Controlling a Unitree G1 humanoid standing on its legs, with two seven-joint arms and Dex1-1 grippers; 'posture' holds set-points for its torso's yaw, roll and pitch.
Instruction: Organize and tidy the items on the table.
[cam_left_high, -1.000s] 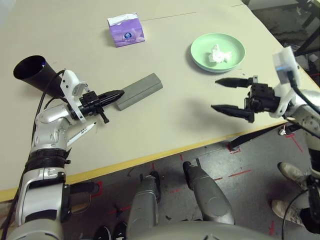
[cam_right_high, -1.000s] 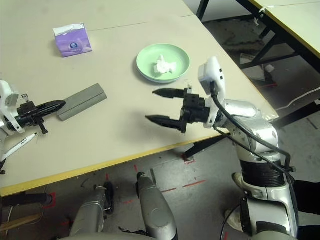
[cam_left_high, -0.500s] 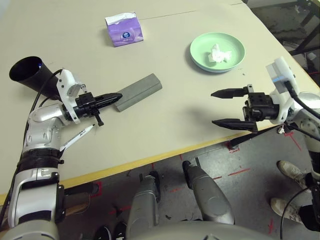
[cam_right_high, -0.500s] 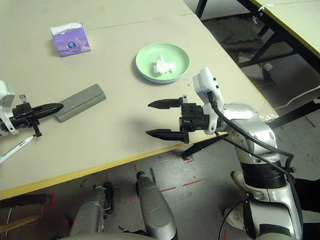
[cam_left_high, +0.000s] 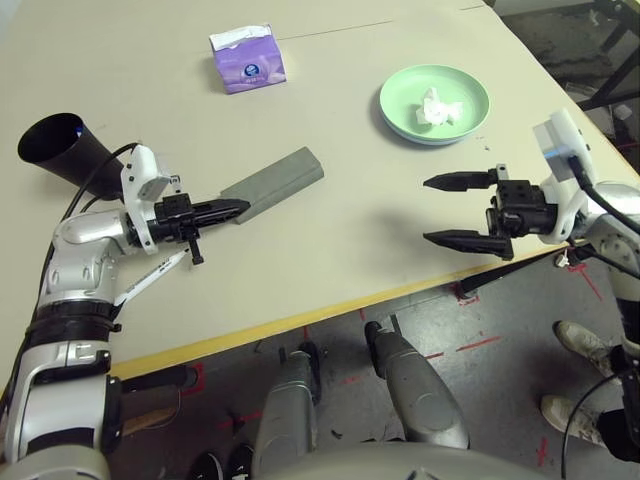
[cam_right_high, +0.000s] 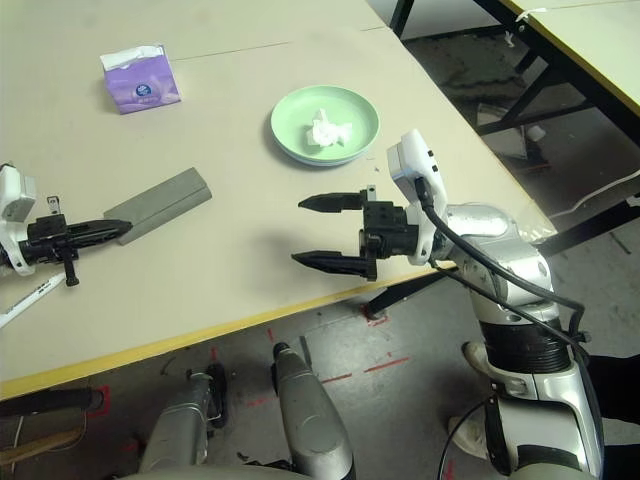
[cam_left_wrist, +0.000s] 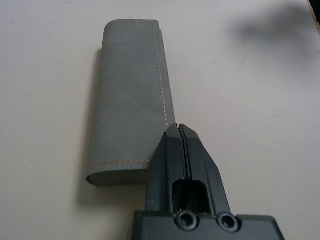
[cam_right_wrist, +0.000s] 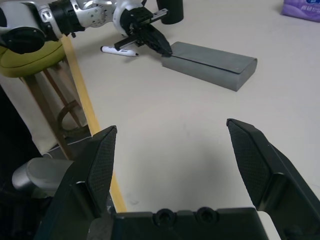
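The left pincer is fully closed on nothing, its tip at the near-left end of the grey glasses case, which lies flat on the counter. The right pincer is wide open and empty above the counter's near right. The crumpled tissue sits in the green plate far right; 1 marker lies by the left arm.

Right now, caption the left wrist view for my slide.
Shut left gripper poised at the near end of the grey oblong glasses case lying on the beige table.
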